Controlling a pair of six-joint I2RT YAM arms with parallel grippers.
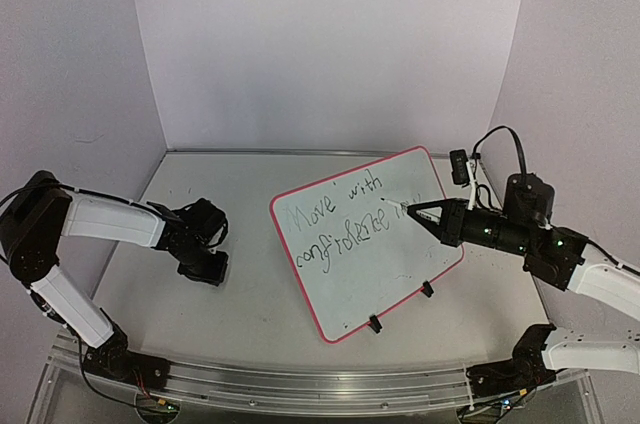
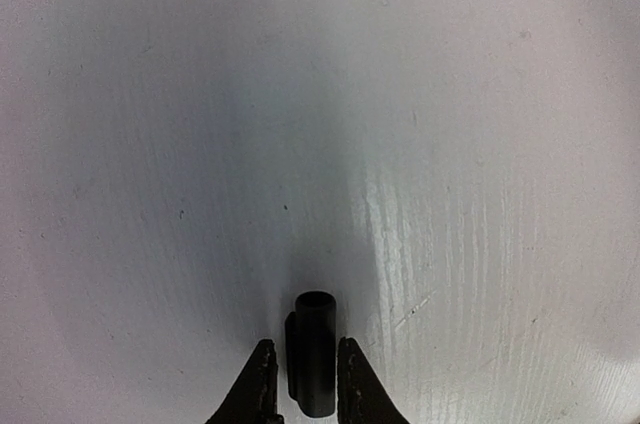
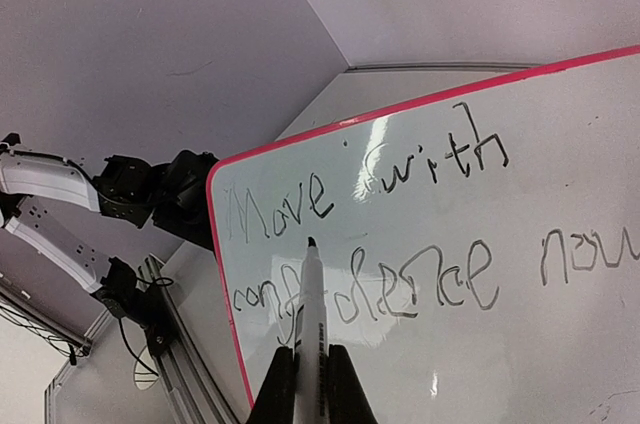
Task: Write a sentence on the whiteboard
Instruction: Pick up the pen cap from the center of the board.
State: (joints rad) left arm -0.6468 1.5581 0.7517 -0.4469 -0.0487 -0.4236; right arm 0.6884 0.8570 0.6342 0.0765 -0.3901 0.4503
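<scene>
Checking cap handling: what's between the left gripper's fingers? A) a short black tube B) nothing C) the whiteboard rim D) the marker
A: the left wrist view shows a short black tube clamped in the left gripper; the marker is in the right gripper.

Most likely a robotics lab bench: plain white panel walls box in a scuffed white tabletop. A ribbed aluminium rail along its near edge carries bolted black arm bases and loose black cables.
</scene>
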